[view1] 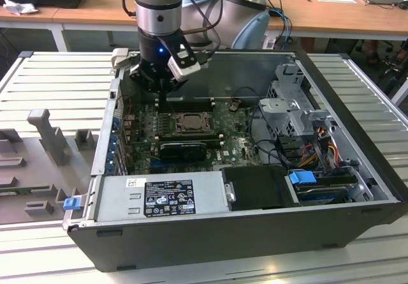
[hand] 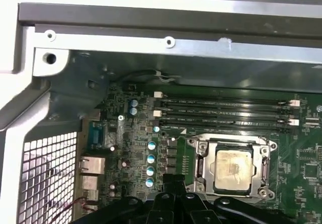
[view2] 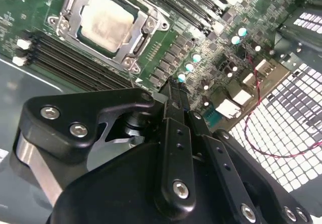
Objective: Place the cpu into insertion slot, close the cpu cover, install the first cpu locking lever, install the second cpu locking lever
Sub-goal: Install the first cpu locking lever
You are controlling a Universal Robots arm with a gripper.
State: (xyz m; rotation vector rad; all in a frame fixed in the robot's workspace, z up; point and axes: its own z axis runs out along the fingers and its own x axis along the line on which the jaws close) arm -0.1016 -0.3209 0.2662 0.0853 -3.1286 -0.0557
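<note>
The cpu (view1: 189, 123) (view2: 106, 22) (hand: 232, 169) lies flat in the insertion slot (view1: 173, 124) at the centre of the green motherboard, its pale top showing. The cpu cover (view2: 68, 13) (hand: 201, 159) lies down around it as a silvery frame. My gripper (view1: 167, 94) (view2: 173, 90) (hand: 173, 184) hangs above the board, off to one side of the socket and apart from it, towards the case's perforated wall. Its black fingers (view2: 176, 113) are shut together with nothing between them.
Long black memory slots (hand: 224, 110) run beside the socket. A grey power supply box (view1: 159, 198) sits at the case's front and a drive cage with cables (view1: 299, 115) on the exterior view's right. The case wall (hand: 166, 27) rises close behind the board.
</note>
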